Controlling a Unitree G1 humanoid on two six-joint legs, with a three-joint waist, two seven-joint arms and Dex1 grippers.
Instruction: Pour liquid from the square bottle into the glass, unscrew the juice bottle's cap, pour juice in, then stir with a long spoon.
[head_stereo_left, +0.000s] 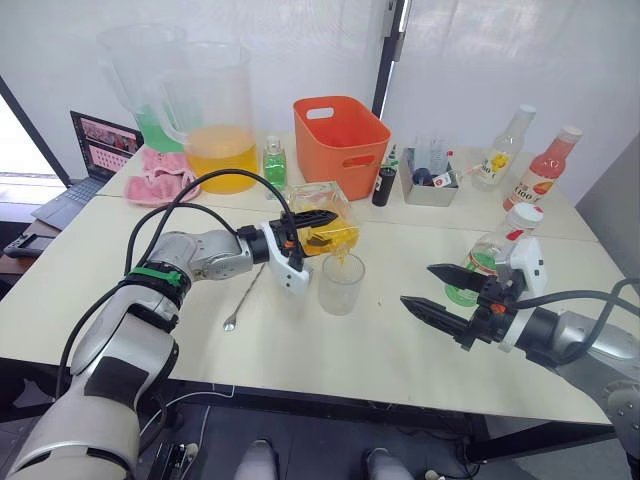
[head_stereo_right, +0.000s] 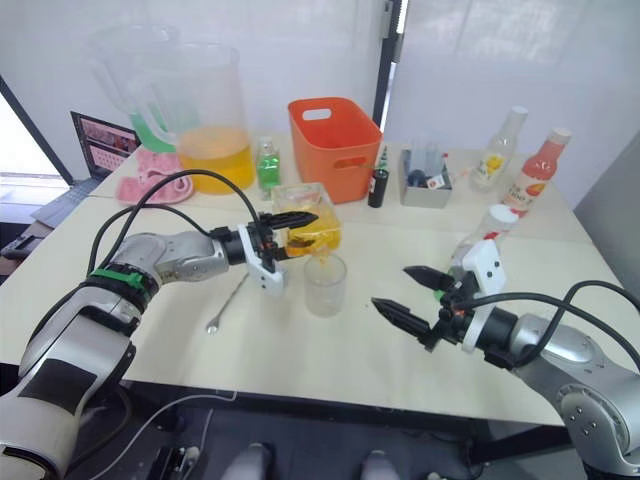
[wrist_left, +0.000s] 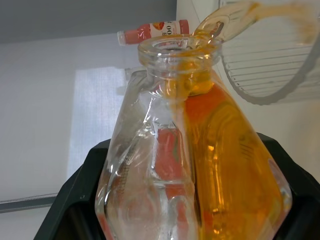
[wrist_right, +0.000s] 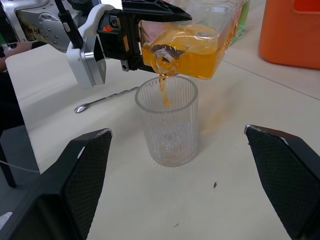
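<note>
Left eye view: the ribbed glass (head_stereo_left: 341, 284) was recorded upright on the white table (head_stereo_left: 300, 350). The square bottle (head_stereo_left: 330, 222) was held tilted directly above the glass, clamped in the left gripper (head_stereo_left: 312, 232), with an orange stream falling from its neck into the glass. A long spoon (head_stereo_left: 243, 298) was noted lying flat just left of the glass. The right gripper (head_stereo_left: 440, 292) was seen right of the glass, jaws spread wide and holding nothing. The juice bottle (head_stereo_left: 492, 252) was found capped, beyond that gripper.
</note>
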